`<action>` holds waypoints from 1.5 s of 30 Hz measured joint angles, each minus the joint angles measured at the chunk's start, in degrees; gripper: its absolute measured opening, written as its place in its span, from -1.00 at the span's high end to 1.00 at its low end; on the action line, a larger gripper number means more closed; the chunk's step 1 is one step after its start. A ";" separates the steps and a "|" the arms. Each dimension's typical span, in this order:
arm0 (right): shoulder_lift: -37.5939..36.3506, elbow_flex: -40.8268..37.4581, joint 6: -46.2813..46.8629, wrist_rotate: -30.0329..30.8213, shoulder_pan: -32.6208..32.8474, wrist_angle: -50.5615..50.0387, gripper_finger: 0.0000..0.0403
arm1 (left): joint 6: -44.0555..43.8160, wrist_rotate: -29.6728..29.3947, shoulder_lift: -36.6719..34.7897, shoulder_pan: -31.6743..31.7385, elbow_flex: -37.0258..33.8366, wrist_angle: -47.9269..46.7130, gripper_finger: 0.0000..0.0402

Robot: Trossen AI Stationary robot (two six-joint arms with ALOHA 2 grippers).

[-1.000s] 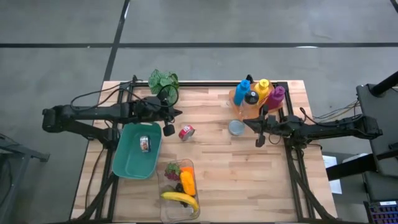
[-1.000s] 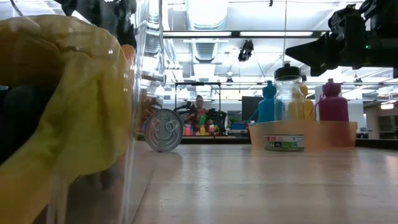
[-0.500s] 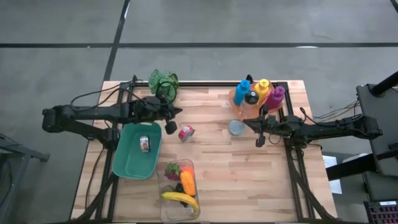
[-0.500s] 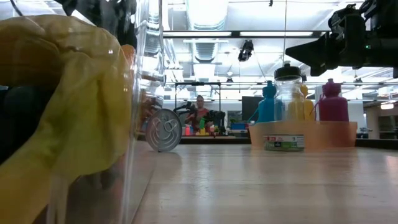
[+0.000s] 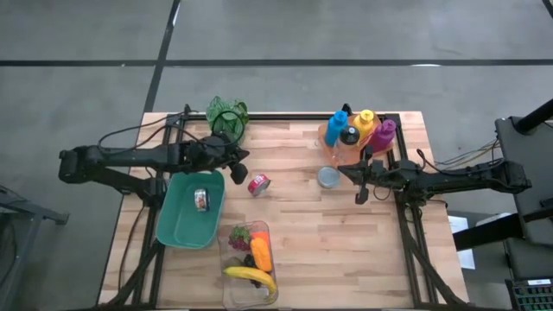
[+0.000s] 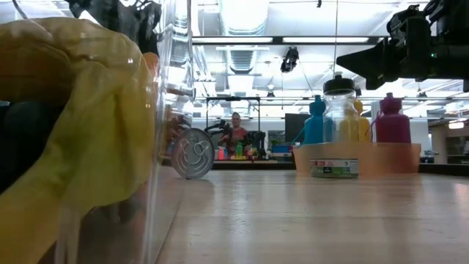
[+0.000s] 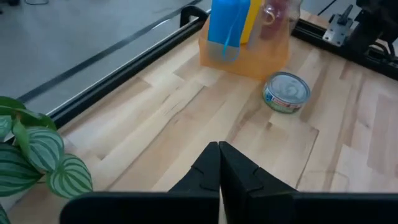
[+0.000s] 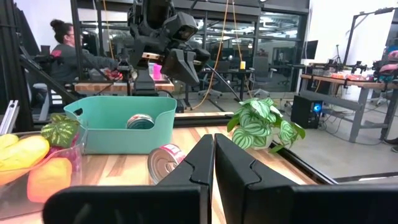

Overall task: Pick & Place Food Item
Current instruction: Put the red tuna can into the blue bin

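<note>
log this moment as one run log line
left hand: shut, empty, above green bin edge | right hand: shut, empty | red can: on table | second can: in bin

Pretty clearly a robotics lab or workshop: open hall with a grey concrete floor, ceiling strip lights, more workbenches with gear at the right, and a person working at a bench upper left.

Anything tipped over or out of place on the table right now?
Yes: the red can lies on its side on the bare wood beside the green bin, while the other loose can stands upright.
</note>
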 joint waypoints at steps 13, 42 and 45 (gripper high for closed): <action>0.00 0.00 0.00 0.00 0.00 0.00 0.94 | -2.16 -0.07 -0.59 0.02 -0.02 -0.20 0.90; 0.18 0.02 0.00 0.02 -0.02 -0.04 0.94 | -9.70 2.20 17.51 -2.46 25.36 -34.30 -0.74; 0.33 0.02 0.00 0.02 -0.02 -0.07 0.94 | -9.72 3.83 23.37 -4.11 29.61 -37.72 -0.74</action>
